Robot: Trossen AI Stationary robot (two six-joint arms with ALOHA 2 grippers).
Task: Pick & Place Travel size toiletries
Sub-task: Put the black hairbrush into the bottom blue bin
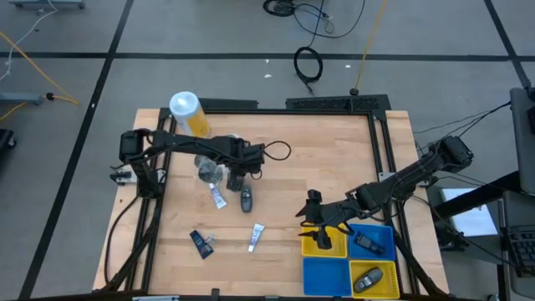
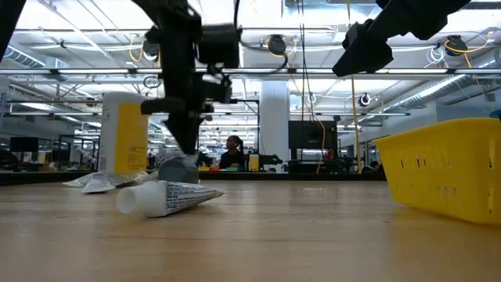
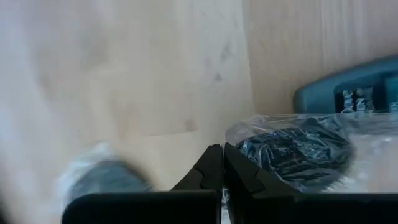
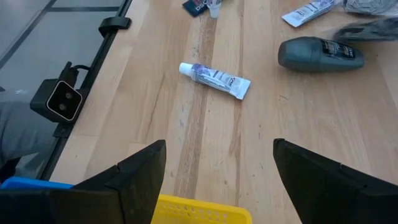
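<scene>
My left gripper [image 1: 235, 178] [image 3: 221, 163] is shut and low over the table's middle, its tips gripping a crinkled clear wrap [image 3: 292, 149] holding a dark item. A round grey jar [image 1: 207, 171] [image 2: 178, 169] stands next to it. A dark oval bottle [image 1: 247, 199] [image 4: 320, 55] lies flat, as do two white tubes [image 1: 217, 198] [image 1: 256, 237] and a dark blue tube [image 1: 201, 242]. My right gripper [image 1: 316, 219] [image 4: 217, 174] hangs open above the table at the near-right, beside the yellow bin [image 1: 324, 244], holding nothing. My left gripper's shut fingertips [image 3: 214, 160] pinch the edge of the clear wrap [image 3: 239, 140] above the table. Whether they touch the jar, I cannot tell.
A tall yellow canister with a white lid [image 1: 187, 112] [image 2: 124, 133] stands at the far left. Yellow and blue bins [image 1: 372, 240] sit at the near-right corner, some holding dark items. A black frame rail [image 1: 380, 142] edges the table. A person [image 2: 232, 151] sits far behind.
</scene>
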